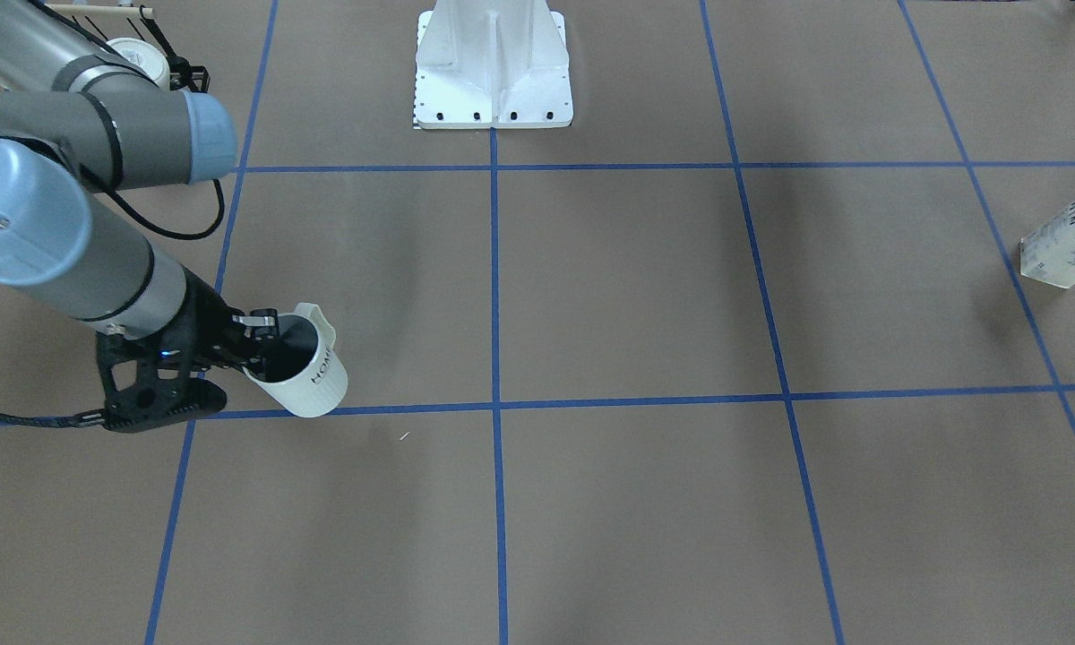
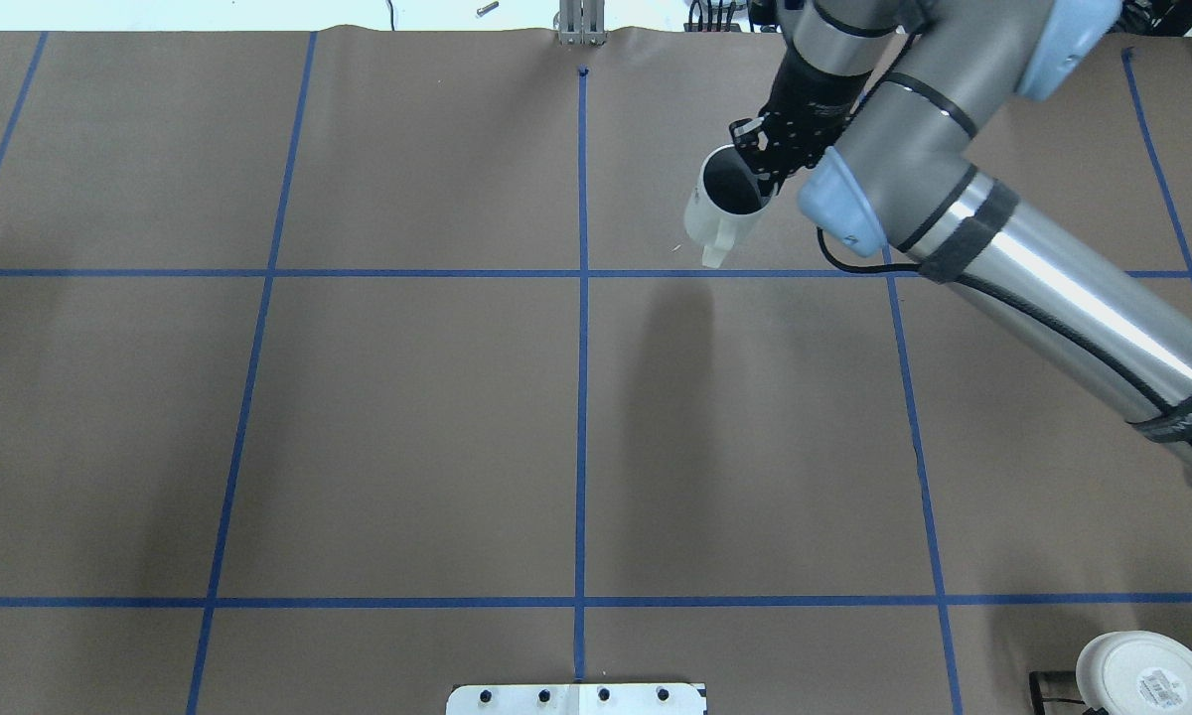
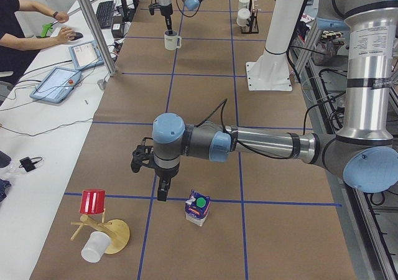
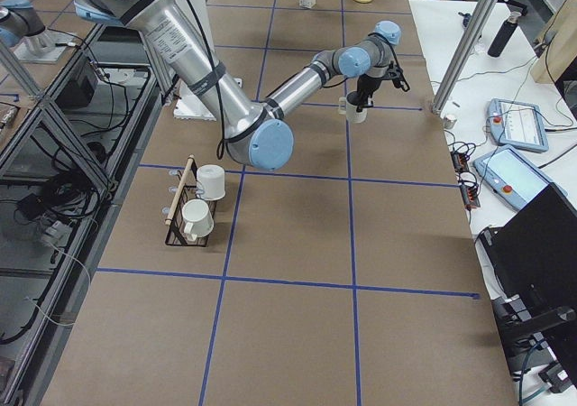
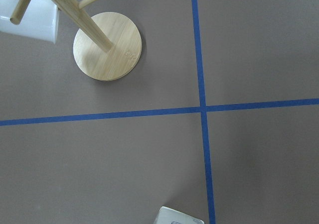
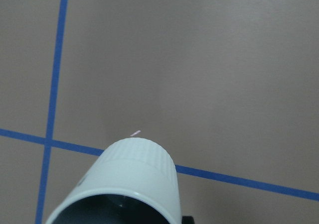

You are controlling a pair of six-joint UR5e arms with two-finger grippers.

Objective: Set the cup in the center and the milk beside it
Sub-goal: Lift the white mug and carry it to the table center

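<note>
My right gripper is shut on the rim of the cup, a white mug with a dark inside and dark lettering. It holds the cup tilted just above the surface, also seen in the overhead view and the right wrist view. The center, a blue tape crossing, lies bare beside the cup. The milk, a blue and white carton with a green cap, stands upright at the table's end. My left gripper hangs close beside it, apart; I cannot tell whether it is open.
A wooden mug tree with a red cup and a white cup stands near the milk. A rack with two cream mugs sits at the robot's right. The white base stands at the table's back. An operator and tablets are alongside.
</note>
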